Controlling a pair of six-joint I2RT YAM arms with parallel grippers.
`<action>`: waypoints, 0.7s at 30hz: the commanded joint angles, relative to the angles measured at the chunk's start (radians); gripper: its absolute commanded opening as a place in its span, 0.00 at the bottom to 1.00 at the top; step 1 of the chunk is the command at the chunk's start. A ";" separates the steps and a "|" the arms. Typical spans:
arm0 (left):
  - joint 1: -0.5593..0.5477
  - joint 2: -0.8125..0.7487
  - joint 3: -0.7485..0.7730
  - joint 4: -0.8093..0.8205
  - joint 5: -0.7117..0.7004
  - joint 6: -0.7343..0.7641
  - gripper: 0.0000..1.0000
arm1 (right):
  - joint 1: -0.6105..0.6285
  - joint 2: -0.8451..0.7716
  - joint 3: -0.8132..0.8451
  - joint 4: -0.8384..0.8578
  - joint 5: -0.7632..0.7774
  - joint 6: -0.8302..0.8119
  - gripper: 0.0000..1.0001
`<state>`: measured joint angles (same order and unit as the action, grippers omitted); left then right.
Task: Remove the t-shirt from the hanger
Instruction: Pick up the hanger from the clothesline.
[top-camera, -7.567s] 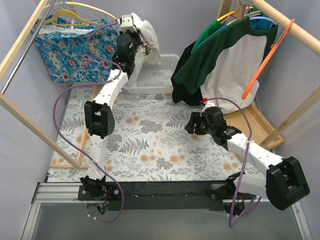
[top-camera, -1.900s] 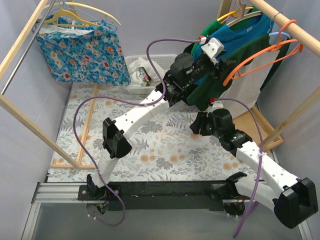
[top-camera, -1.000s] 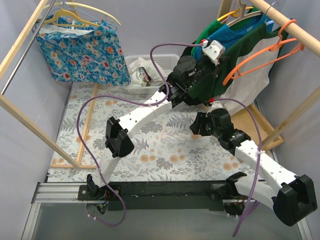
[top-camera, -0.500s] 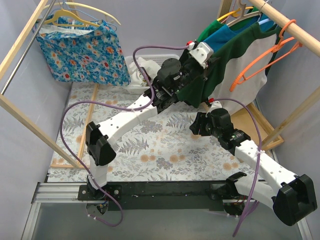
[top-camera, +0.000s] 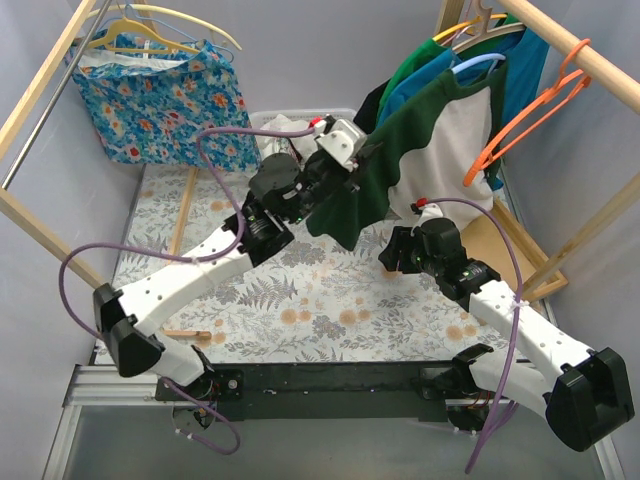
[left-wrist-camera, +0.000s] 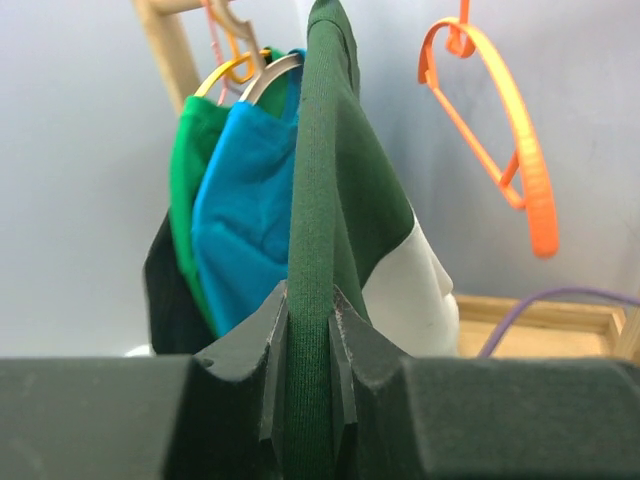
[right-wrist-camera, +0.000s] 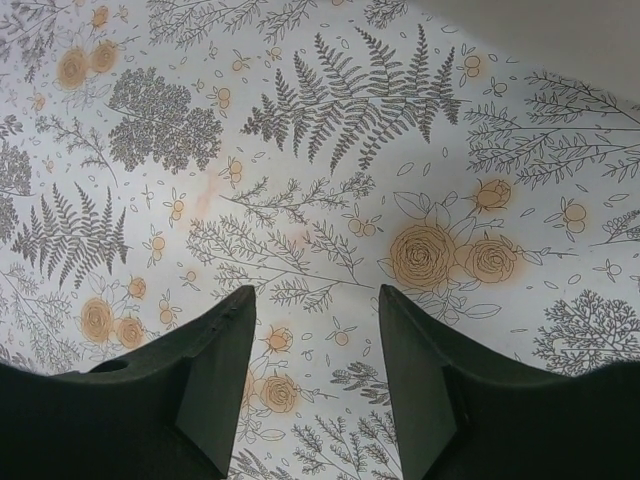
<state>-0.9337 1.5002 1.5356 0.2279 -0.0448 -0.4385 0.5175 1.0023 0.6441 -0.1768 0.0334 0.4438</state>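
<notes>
L gripper (left-wrist-camera: 310, 300) clamped on the green-white t-shirt (top-camera: 420, 130) at its green edge. Shirt is pulled taut, long axis from wooden rail (top-camera: 610, 68) down-left to the jaws (orange hanger (left-wrist-camera: 528, 165) beside it). R gripper (right-wrist-camera: 315, 300) open over floral cloth (right-wrist-camera: 330, 150).

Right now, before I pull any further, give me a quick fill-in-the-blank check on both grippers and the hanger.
1. The left gripper is shut on the t-shirt, pinching its dark ____ fabric.
2. The right gripper is ____ and holds nothing, over the floral tablecloth.
3. The bare hanger beside the t-shirt is coloured ____.

Missing words: green; open; orange.
</notes>
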 joint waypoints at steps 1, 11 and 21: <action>-0.005 -0.243 -0.064 0.097 -0.079 0.017 0.00 | 0.004 0.010 0.019 0.054 -0.021 -0.016 0.61; -0.053 -0.546 -0.175 -0.127 -0.233 0.085 0.00 | 0.004 0.016 0.035 0.085 -0.056 -0.068 0.63; -0.053 -0.680 -0.066 -0.186 -0.294 0.127 0.00 | 0.004 0.064 0.112 0.076 -0.058 -0.093 0.63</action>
<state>-0.9859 0.8417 1.3777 -0.0093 -0.2966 -0.3500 0.5175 1.0569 0.6861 -0.1383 -0.0113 0.3817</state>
